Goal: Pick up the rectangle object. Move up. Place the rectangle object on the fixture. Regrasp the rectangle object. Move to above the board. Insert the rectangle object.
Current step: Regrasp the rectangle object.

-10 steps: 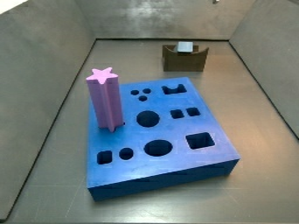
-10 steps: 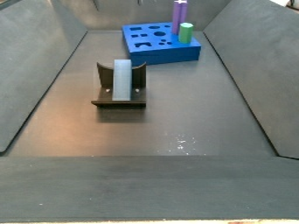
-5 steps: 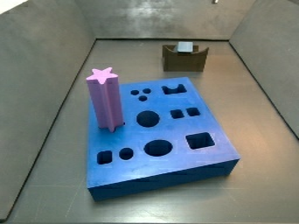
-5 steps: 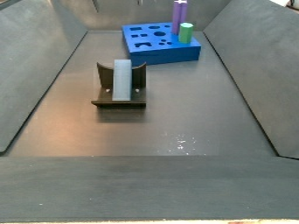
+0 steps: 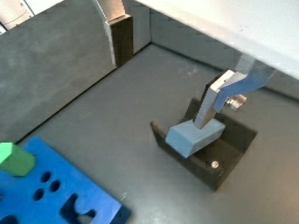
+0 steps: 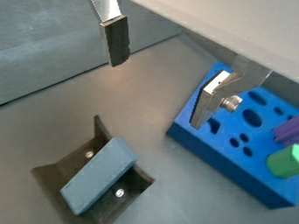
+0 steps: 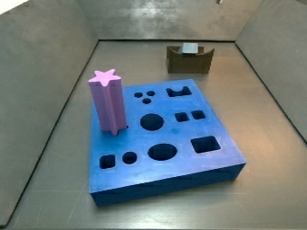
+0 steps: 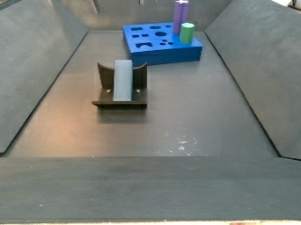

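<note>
While no writing could be read anywhere, the smooth grey-blue rectangle object [image 8: 121, 79] lay in the notch of the fixture [image 8: 104, 91], its long axis slanted in the cradle, the upper end leaning in the notch and the lower end down inside. Above it in both wrist views, the gripper [image 6: 163, 59] hung with its fingers [image 6: 114, 38] spread wide and nothing between them, well apart from the board [image 8: 165, 48].

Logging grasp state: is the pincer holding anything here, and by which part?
Nothing is held. The pincer hangs open above the floor, while the rectangle object sits in the fixture, untouched.
</note>
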Controlling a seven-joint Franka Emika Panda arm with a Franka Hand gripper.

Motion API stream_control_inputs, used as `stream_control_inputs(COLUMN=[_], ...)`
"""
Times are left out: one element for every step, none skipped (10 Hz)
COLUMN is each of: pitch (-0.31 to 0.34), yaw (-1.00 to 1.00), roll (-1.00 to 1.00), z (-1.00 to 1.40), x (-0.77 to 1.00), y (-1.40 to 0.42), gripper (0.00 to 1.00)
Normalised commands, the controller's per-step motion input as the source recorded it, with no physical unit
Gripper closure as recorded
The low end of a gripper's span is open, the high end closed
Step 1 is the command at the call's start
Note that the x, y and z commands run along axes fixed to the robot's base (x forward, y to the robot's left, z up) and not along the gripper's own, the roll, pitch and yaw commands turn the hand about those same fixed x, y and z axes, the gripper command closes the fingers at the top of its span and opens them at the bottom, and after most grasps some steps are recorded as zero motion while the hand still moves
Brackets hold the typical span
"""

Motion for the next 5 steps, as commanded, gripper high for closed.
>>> stream_control_inputs(pitch=[-0.067, -0.074, -0.078, -0.084, -0.09], yaw=[0.01, 0.01, 0.02, 0.02, 0.02], roll=[1.0, 1.0, 1.0, 1.0, 1.0], z=[0.01, 0.0, 0.0, 0.0, 0.0], x=[-0.04, -0.03, -0.03, -0.03, -0.03], y=[-0.02, -0.02, -0.02, -0.02, -0.02], gripper=[0.0, 0.0, 0.0, 0.0, 0.0])
